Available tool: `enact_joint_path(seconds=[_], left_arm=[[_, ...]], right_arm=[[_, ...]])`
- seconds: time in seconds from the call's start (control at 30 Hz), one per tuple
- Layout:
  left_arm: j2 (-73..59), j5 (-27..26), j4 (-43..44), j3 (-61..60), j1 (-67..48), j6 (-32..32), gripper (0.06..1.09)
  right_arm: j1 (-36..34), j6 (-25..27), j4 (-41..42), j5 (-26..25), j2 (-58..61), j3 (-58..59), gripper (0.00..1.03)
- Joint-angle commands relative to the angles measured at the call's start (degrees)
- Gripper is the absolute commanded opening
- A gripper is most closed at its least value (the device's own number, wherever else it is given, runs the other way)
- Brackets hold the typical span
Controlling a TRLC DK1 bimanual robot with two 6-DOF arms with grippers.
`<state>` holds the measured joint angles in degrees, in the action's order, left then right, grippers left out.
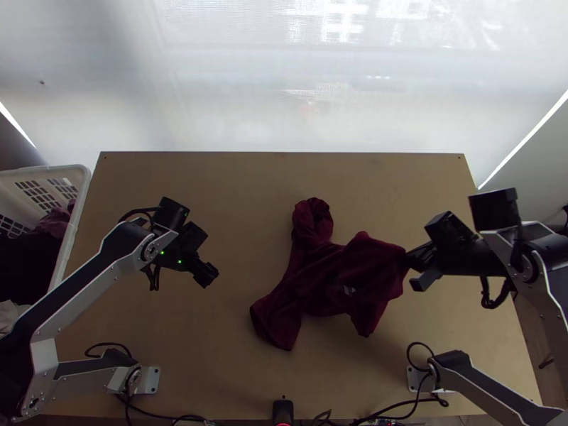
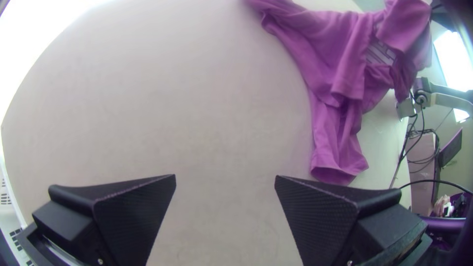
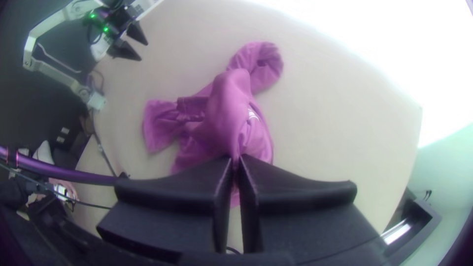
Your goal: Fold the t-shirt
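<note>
From where I stand there are two arms, two grippers and one dark red t-shirt (image 1: 323,277) on one wooden table (image 1: 213,170). The right gripper (image 1: 410,258) has its two fingers pinched together on a fold of the shirt; which part of it, I can't tell. The rest lies bunched from those fingertips toward the middle of the table, two ends sticking out on the side away from the grip, one toward the far edge, one toward the near. The left gripper (image 1: 211,274) has its two fingers wide apart, nothing between them, well apart from the shirt. Each arm bends outward from its base, then back in over the table: the left one's gripper angles down toward the tabletop, the right one's points mostly down, tilted toward the shirt. Beyond the left gripper, beside the table, stands one white basket (image 1: 83,192) with clothes (image 1: 55,224) in it.
</note>
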<state>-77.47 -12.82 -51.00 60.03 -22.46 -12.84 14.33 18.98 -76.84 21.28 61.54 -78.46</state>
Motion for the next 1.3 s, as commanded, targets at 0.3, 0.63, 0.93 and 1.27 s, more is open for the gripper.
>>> enact_joint_path(seconds=[0.3, 0.63, 0.93, 1.27], left_arm=[[-10.9, 1.7, 1.6, 9.1, -14.5, 0.9, 1.03], [-18.1, 1.7, 3.1, 14.8, -21.8, 1.0, 1.03], [-17.9, 1.7, 3.1, 15.6, -21.7, 1.7, 1.03], [-25.0, 1.7, 6.5, 23.8, -23.2, 1.8, 1.03]], right_arm=[[-36.4, 7.7, -1.2, -0.7, -4.8, 4.3, 0.03], [-41.8, 8.4, 7.0, -3.6, -2.0, 14.8, 0.03], [-47.1, 8.3, 16.3, -6.1, 3.2, 18.5, 0.03], [-44.0, 4.4, 16.3, -5.9, 2.9, 20.1, 0.10]])
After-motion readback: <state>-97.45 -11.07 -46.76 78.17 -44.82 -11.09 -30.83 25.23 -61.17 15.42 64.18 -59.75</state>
